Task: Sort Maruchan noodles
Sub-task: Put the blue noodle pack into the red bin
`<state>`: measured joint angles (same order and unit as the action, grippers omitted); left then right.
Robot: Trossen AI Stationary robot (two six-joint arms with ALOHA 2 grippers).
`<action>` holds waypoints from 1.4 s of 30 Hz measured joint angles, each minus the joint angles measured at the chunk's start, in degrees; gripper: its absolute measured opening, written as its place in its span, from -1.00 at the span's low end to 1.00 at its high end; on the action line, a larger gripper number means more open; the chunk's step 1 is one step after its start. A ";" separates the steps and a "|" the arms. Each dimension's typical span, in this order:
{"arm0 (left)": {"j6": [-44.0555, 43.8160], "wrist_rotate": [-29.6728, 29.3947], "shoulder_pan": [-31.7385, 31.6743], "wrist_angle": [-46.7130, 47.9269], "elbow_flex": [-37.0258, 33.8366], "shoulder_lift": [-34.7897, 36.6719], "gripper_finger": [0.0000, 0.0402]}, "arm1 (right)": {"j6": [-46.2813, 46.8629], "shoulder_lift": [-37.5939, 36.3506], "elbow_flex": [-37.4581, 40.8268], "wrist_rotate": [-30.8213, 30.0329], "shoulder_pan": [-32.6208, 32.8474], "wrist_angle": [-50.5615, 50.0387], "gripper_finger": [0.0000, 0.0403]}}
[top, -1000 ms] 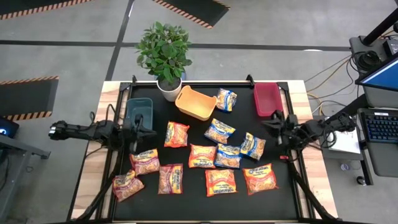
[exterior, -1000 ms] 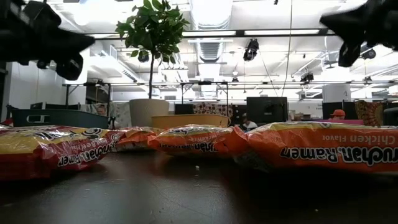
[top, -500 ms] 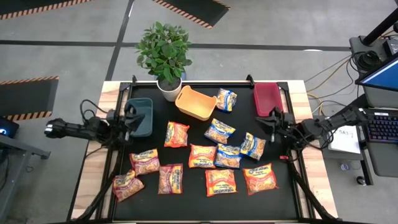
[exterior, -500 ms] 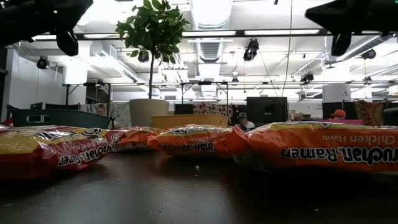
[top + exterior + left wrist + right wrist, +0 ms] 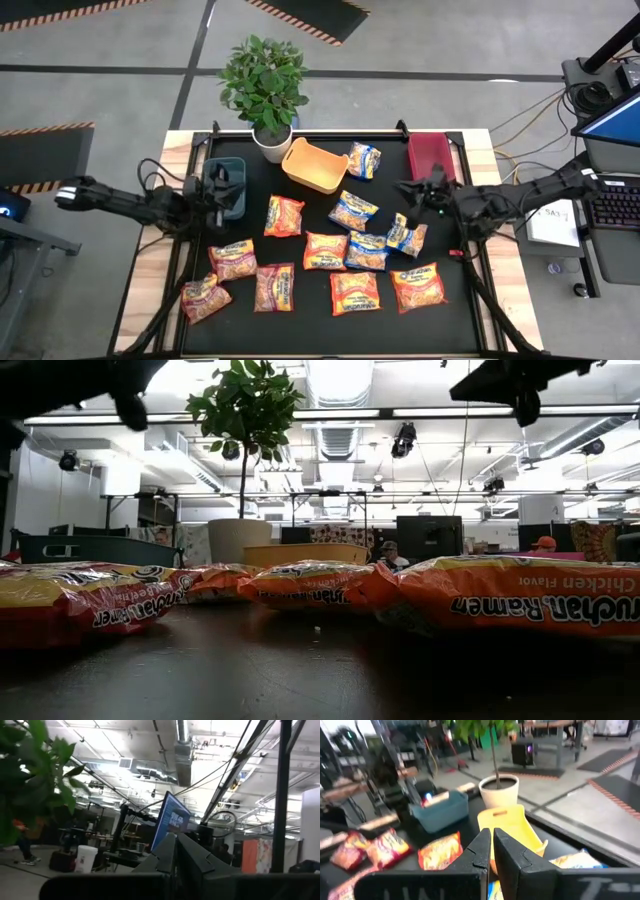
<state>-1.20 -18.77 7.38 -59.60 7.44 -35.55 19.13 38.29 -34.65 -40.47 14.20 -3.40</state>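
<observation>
Several Maruchan noodles packets lie flat on the black table: blue-and-yellow ones (image 5: 353,210) in the middle and toward the far side, orange ones (image 5: 355,292) in the middle and near right, pinkish-red ones (image 5: 233,259) at the near left. My left gripper (image 5: 226,186) hangs shut over the teal bin at the table's left side, tipped upward (image 5: 175,851). My right gripper (image 5: 406,190) hangs shut and level at the right side (image 5: 491,846), above a blue-and-yellow packet (image 5: 406,234). Both stand high above the packets, the left gripper (image 5: 128,400) and the right gripper (image 5: 520,395) alike.
A dark teal bin (image 5: 235,165), an orange bin (image 5: 314,165) and a red bin (image 5: 431,158) stand along the far side. A potted plant (image 5: 264,90) stands at the far edge between the teal and orange bins. Bare table shows along the near edge.
Both arms have risen from low at the table's sides. My right gripper has reached toward the table's middle. My left gripper has tipped upward over the teal bin. Both stay shut, and the packets have not moved.
</observation>
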 joint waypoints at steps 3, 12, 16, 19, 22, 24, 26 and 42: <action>1.45 -0.05 0.02 4.53 4.34 -3.93 -1.00 | 0.70 1.72 -2.30 -0.02 0.00 -1.53 -0.94; -0.86 4.89 0.59 39.62 21.30 -12.29 -1.00 | -8.54 6.24 -4.42 -0.10 -0.62 -3.06 -0.94; -4.68 7.90 1.11 52.71 29.15 -16.60 -1.00 | -10.12 7.99 -4.39 -0.04 -1.18 -3.43 -0.94; -2.97 7.85 1.09 55.22 33.00 -20.69 -1.00 | -4.73 9.05 -4.39 0.33 -1.12 -3.17 -0.94; -0.29 7.87 1.23 55.77 34.68 -25.26 -1.00 | 3.55 10.64 -4.39 0.51 -1.11 -3.21 -0.94; 0.49 7.87 1.33 55.63 34.94 -28.44 -1.00 | 7.36 11.74 -4.39 0.47 -1.11 -3.21 -0.94; 0.50 7.85 1.33 53.95 34.55 -31.27 -1.00 | 8.20 12.99 -4.39 0.37 -1.13 -2.77 -0.94; 2.14 5.68 -0.26 32.24 34.96 -57.70 -1.00 | 8.37 14.52 -4.39 0.37 -6.11 1.84 -0.94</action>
<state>0.94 -13.09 7.12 -27.36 42.40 -93.25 27.50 52.81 -39.05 -40.10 8.08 -1.56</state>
